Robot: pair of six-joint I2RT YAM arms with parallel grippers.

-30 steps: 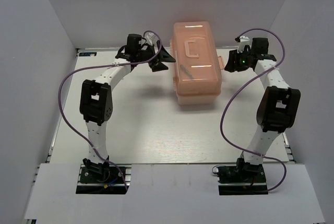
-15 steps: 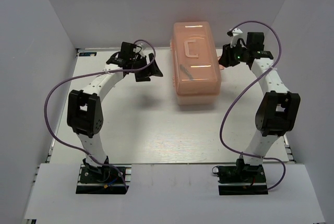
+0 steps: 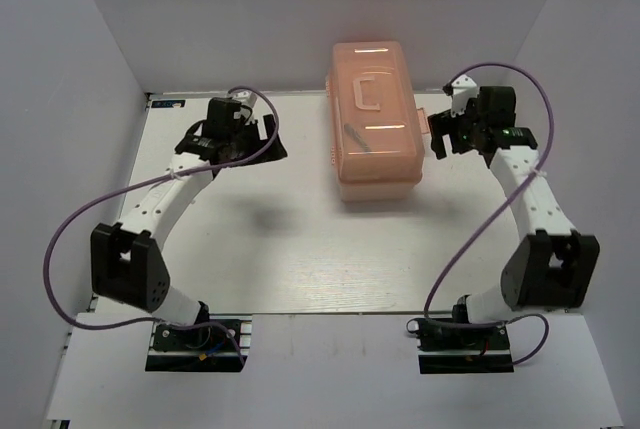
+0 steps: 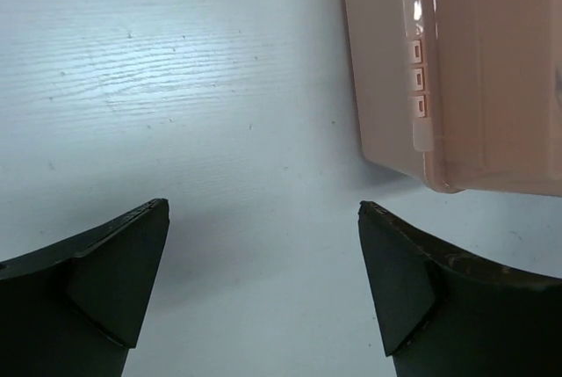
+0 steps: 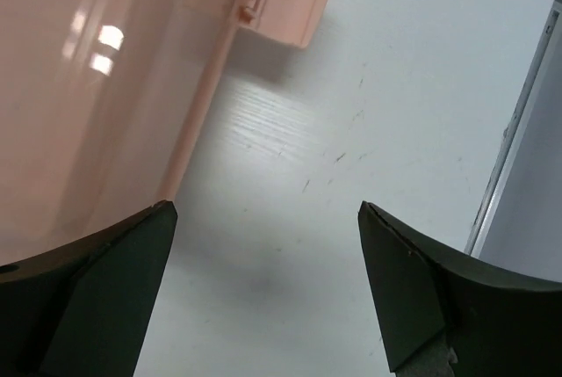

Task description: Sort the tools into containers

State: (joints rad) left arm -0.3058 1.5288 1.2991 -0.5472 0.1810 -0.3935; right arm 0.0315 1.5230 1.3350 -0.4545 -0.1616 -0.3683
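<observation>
White table [image 3: 290, 249], closed toolbox [image 3: 373, 139] at far edge centre, no tools visible; left gripper [image 4: 262, 210] and right gripper [image 5: 268, 210] both wide, empty, so leave box shut and draw both arms back.

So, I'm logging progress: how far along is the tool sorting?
Looks finished: the toolbox is shut, with no loose tools on the table. Nothing in hand: left end effector and right end effector are open, empty. Nothing visibly left; contents can't be checked.
</observation>
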